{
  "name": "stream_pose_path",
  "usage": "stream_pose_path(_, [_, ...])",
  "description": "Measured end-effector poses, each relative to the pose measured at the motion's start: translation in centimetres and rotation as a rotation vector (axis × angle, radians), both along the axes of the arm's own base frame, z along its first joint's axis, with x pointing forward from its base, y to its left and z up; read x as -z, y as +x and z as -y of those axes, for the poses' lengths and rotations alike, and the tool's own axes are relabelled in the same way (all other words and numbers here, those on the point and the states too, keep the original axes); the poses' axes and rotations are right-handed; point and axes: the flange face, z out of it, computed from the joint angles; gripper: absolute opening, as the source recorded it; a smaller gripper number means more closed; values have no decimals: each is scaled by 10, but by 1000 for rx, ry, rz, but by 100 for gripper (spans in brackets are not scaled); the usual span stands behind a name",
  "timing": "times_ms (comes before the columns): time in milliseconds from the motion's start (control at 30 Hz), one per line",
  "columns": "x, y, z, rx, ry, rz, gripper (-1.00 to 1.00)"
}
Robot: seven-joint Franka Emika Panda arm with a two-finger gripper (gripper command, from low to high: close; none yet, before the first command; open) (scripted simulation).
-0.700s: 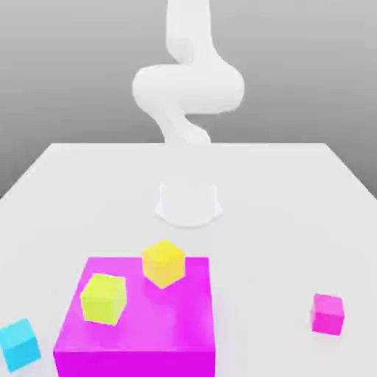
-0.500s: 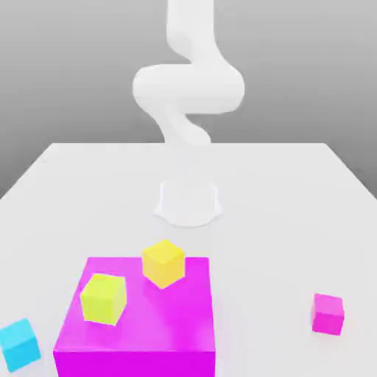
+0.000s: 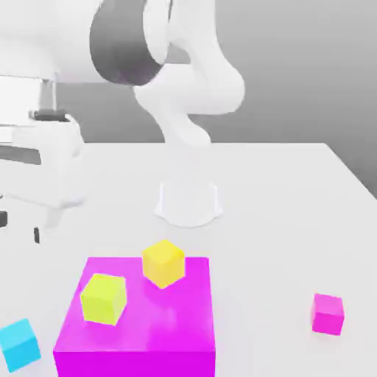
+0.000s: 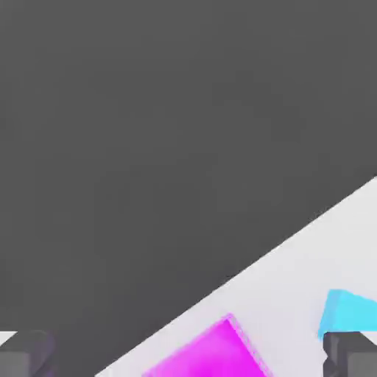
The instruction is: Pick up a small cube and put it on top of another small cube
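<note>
The small cyan cube (image 3: 18,344) rests on the white table at the exterior view's lower left, and it appears again in the hand view (image 4: 352,313) beside one fingertip. On top of the big magenta block (image 3: 140,335) sits the lime cube (image 3: 103,298). My gripper (image 3: 20,227) hangs at the exterior view's left, well above the cyan cube and clear of it. Seen from the hand, the gripper (image 4: 188,358) is open, its dark fingertips (image 4: 26,357) far apart with nothing between them.
An orange-yellow cube (image 3: 163,262) sits at the magenta block's far edge. A small magenta cube (image 3: 328,313) lies on the table at the exterior view's right. The arm's round base (image 3: 188,202) stands mid-table behind the block.
The hand and forearm have swung into the exterior view's left side, where earlier only the upright arm showed. No cube has moved.
</note>
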Motion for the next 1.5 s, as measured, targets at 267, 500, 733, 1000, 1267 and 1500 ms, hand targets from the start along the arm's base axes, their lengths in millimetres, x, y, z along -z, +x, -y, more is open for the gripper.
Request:
stream_pose_path(267, [141, -37, 57, 212, 45, -189, 0])
stream_pose_path(500, [210, -42, 63, 233, 48, -207, -100])
stream_pose_path(733, [188, -42, 63, 233, 47, -207, -100])
stream_pose_path(1000, [88, -31, 4, -90, 21, -207, -100])
stream_pose_path(1267, [13, -41, -85, -574, -32, -209, -100])
stream_pose_path(1500, [58, -43, -90, -610, -38, -210, 100])
